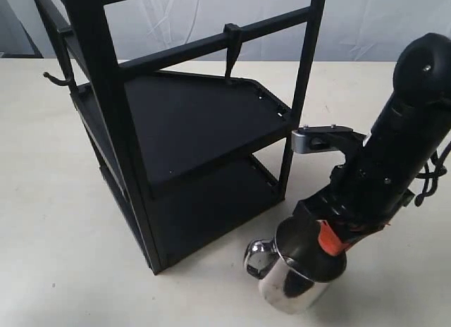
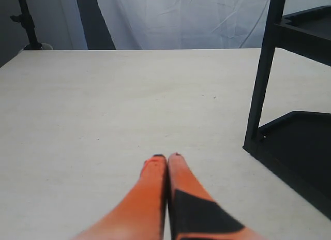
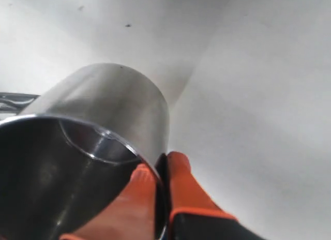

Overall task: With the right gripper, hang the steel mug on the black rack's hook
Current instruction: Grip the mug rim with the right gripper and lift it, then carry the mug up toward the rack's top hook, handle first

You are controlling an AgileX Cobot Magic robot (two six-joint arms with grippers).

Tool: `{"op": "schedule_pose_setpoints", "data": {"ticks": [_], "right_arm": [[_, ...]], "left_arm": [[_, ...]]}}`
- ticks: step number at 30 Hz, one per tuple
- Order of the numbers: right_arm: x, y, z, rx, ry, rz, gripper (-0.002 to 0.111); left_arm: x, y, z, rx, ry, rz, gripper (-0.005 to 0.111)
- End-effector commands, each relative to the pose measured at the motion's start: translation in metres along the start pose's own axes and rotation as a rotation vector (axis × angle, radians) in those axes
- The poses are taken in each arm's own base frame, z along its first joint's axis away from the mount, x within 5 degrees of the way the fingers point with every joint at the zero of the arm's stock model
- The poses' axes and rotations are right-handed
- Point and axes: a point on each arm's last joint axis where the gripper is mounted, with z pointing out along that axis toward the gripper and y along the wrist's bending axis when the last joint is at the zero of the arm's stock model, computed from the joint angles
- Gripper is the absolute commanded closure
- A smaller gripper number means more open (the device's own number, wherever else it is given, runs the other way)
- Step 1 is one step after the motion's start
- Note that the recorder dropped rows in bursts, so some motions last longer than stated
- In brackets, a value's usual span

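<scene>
The steel mug (image 1: 296, 274) is tilted, low at the front right of the black rack (image 1: 176, 122); its looped handle (image 1: 257, 256) faces the rack. My right gripper (image 1: 330, 241) is shut on the mug's rim, one orange finger inside and one outside the wall. In the right wrist view the mug (image 3: 98, 147) fills the left half of the picture with the right gripper (image 3: 161, 165) pinching its rim. The hook (image 1: 231, 56), a short straight peg with a square clip, hangs from the rack's upper crossbar. My left gripper (image 2: 166, 158) is shut on nothing above the bare table, beside a rack post (image 2: 262, 74).
A thin curved black hook (image 1: 58, 79) sticks out of the rack's far left side. The rack's two shelves (image 1: 204, 119) hold nothing. A white cloth backdrop (image 1: 232, 10) stands behind the light table (image 1: 49, 221). A dark stand (image 2: 26, 20) shows far off in the left wrist view.
</scene>
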Motion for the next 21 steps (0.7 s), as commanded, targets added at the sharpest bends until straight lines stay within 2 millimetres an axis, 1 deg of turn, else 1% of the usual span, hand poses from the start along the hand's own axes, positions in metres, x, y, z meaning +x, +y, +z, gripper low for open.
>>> {"op": "schedule_pose_setpoints", "data": {"ticks": [1, 4, 9, 14, 18, 21], "right_arm": [[0.009, 0.015, -0.014, -0.086, -0.027, -0.07, 0.109], [0.012, 0.025, -0.024, -0.149, -0.076, -0.087, 0.109], [0.015, 0.045, -0.049, -0.241, -0.179, -0.15, 0.109], [0.013, 0.058, -0.076, -0.261, -0.276, -0.209, 0.109], [0.013, 0.065, -0.091, -0.262, -0.334, -0.249, 0.109], [0.013, 0.064, -0.097, -0.28, -0.363, -0.239, 0.109]], "left_arm": [[-0.002, 0.0, -0.001, -0.001, -0.021, 0.0, 0.105], [-0.002, 0.0, -0.001, -0.001, -0.021, 0.0, 0.105], [-0.002, 0.0, -0.001, -0.001, -0.021, -0.001, 0.105], [-0.002, 0.0, -0.001, 0.0, -0.022, -0.003, 0.105], [-0.002, 0.0, -0.001, 0.0, -0.022, -0.003, 0.105], [-0.002, 0.0, -0.001, 0.0, -0.022, -0.003, 0.105]]}}
